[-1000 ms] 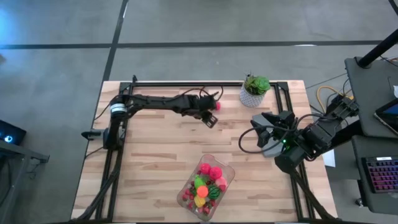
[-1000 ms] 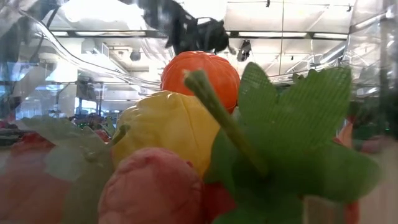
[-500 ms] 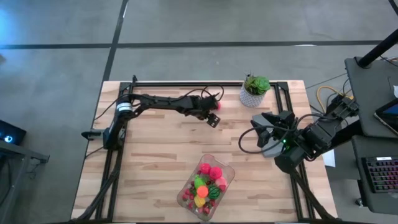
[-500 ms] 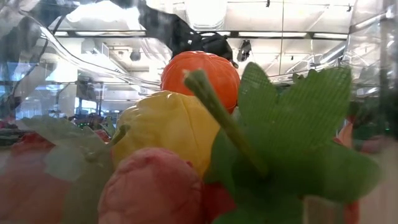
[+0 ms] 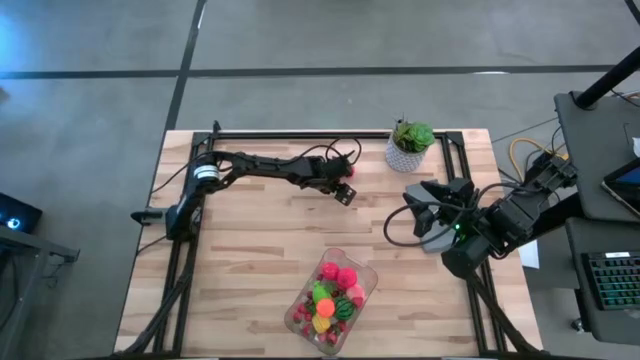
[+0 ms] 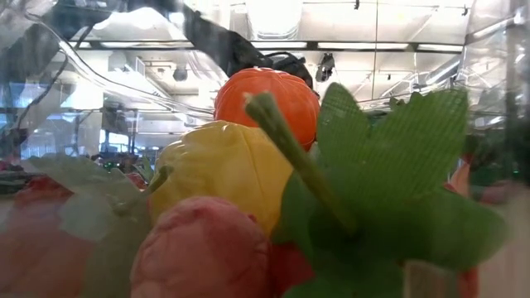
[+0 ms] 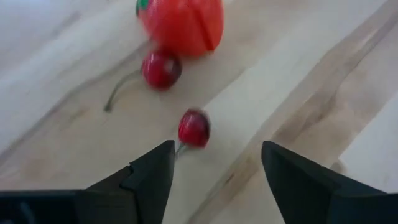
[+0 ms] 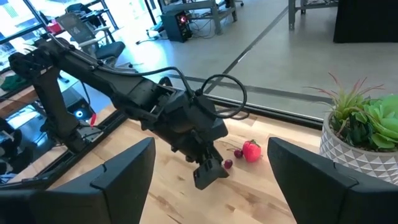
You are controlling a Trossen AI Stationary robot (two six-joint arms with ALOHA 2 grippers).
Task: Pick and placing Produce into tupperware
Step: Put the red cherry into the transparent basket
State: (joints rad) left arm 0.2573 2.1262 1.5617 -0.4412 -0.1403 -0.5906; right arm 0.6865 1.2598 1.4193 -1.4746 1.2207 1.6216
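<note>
My left gripper [image 5: 347, 194] hangs open, low over the far middle of the table, pointing steeply down. In the left wrist view a small red cherry [image 7: 194, 127] lies on the wood just ahead of its fingertips. A second cherry [image 7: 161, 68] and a larger red fruit [image 7: 183, 22] lie beyond. The clear tupperware [image 5: 364, 273] stands on the table near the front edge, with pink, orange, yellow and green produce [image 5: 330, 292] inside. My right gripper [image 5: 402, 212] waits open, raised over the table's right side.
A leafy plant in a white pot [image 5: 410, 146] stands at the far right, close to the red fruit [image 8: 250, 151]. Black rails [image 5: 300, 134] run along the table's far and side edges. Bare wood lies between the left gripper and the tupperware.
My left gripper has come down toward the table and edged slightly toward the red pieces at the far side. The produce and the tupperware have stayed where they were.
</note>
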